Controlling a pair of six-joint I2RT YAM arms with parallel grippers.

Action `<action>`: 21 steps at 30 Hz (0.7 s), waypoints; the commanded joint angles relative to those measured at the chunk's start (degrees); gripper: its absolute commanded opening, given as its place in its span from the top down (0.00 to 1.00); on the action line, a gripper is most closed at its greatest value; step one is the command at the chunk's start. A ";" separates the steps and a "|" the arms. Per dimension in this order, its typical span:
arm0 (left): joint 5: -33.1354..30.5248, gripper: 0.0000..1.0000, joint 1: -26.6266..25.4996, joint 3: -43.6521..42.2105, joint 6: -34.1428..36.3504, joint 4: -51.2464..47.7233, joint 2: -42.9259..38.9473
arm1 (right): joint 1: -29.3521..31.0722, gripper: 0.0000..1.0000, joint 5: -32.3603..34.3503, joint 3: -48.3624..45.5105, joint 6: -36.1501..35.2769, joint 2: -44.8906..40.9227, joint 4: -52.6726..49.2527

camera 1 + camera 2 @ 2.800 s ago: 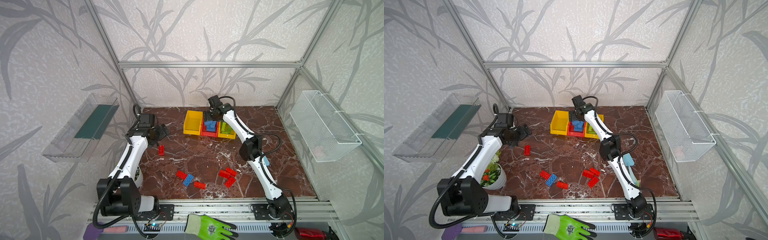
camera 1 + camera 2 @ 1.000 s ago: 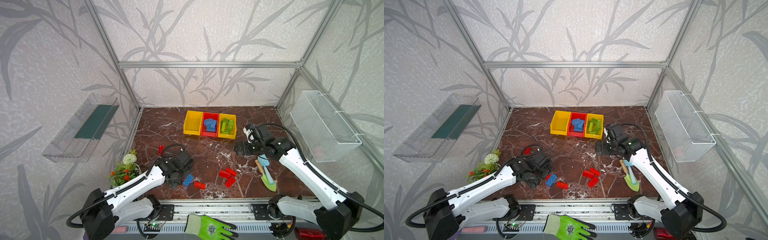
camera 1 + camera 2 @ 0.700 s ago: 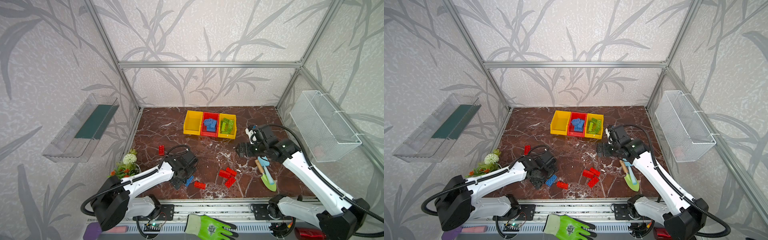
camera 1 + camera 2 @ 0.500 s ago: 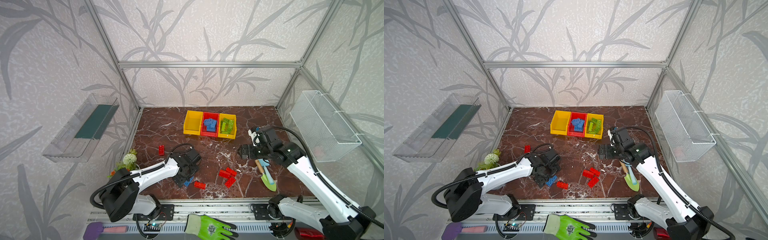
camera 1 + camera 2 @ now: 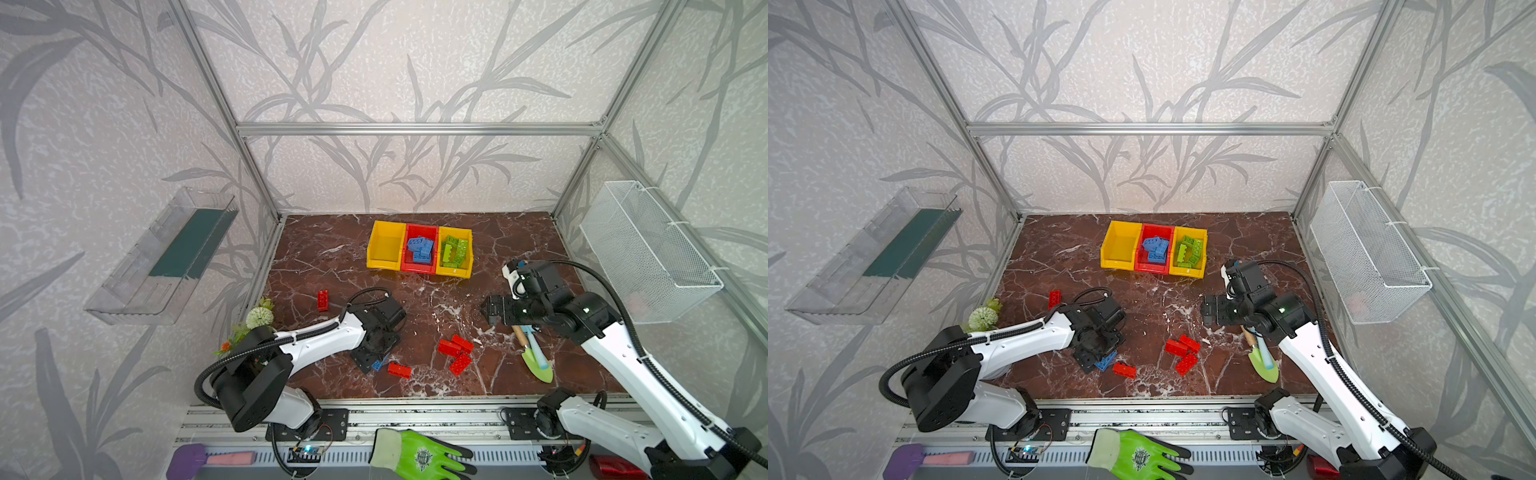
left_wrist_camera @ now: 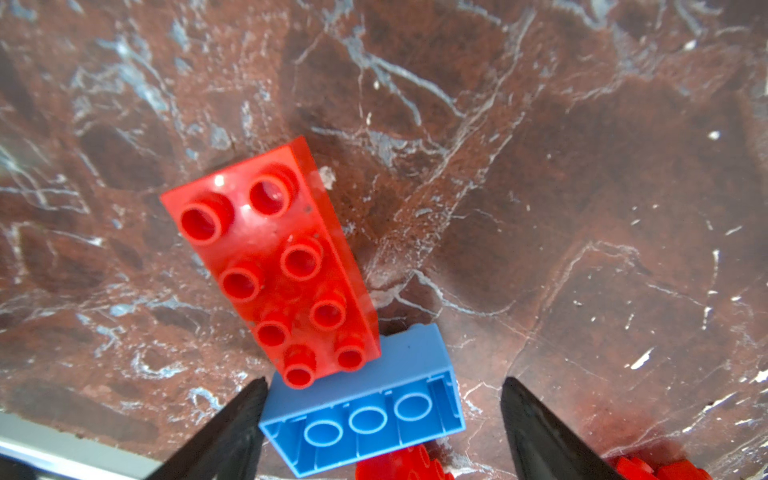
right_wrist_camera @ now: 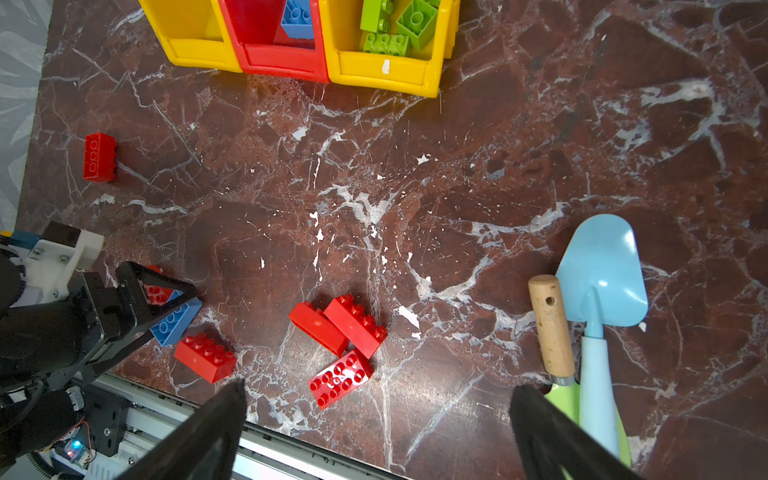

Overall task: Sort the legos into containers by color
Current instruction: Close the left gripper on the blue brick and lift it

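Blue plastic lego brick (image 6: 365, 411) is sitting between the left gripper's (image 6: 383, 380) parted black fingers (image 6: 237, 424), touching a red studded brick (image 6: 270, 257) that is risking getting snagged on clamping.

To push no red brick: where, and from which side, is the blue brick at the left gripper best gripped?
Grip the blue brick by its short ends, from above. It lies upside down, hollow underside showing; a red brick crowds one long side and a second red brick the other; only the ends seem free. The jaws of the left gripper flank them.
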 commanded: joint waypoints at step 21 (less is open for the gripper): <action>0.45 0.47 -0.05 4.91 0.49 -2.30 6.69 | -0.02 0.01 3.42 -0.70 -1.29 -2.56 -2.19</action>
